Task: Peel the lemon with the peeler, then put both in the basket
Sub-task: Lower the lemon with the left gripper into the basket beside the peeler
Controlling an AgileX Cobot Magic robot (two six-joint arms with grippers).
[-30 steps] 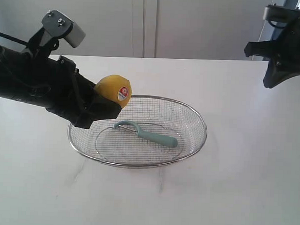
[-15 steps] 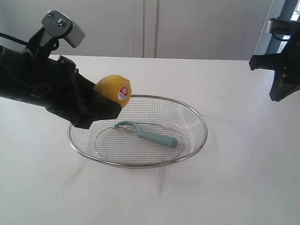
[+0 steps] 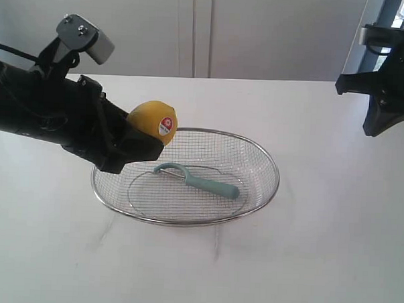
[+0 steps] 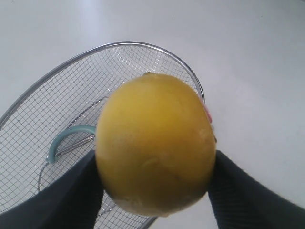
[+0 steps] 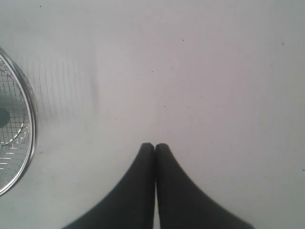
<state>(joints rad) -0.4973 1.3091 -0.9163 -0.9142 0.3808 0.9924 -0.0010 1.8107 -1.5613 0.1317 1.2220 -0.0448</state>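
Right, L arm's pincer (image 3: pixel 143 139) is clamped on the lemon (image 3: pixel 152 120). Black fingers (image 4: pixel 66 200) press on opp. sides of the fruit, jaws spread wide round it. Lemon is held up in the air, over the left rim of the basket (image 3: pixel 185 223) as the ext. view has it, clear of mesh and rim. Red-and-white sticker (image 3: pixel 166 126) faces the ext. cam. Skin on the sides shown is smooth yellow.

Peeler (image 3: pixel 201 181) lies flat on the mesh floor inside the basket, approx. mid-basket. Hooked head points toward the L arm's side, teal handle toward the R side, and no pincer touches it. In the L wrist view only the curved head and a bit of blade show beside the lemon; the handle is hidden behind the fruit.

Basket sits on the white worktop (image 3: pixel 318 257), roughly centre of the ext. view.

R pincer (image 5: pixel 155 148) is clenched: both black fingertips pressed together w/ nothing between them. It hangs raised at the far R edge of the ext. view, well apart from basket, peeler and lemon, tips pointing down at bare worktop. R wrist view catches just a slice of basket rim and mesh at the frame edge, plus a speck of teal inside it.
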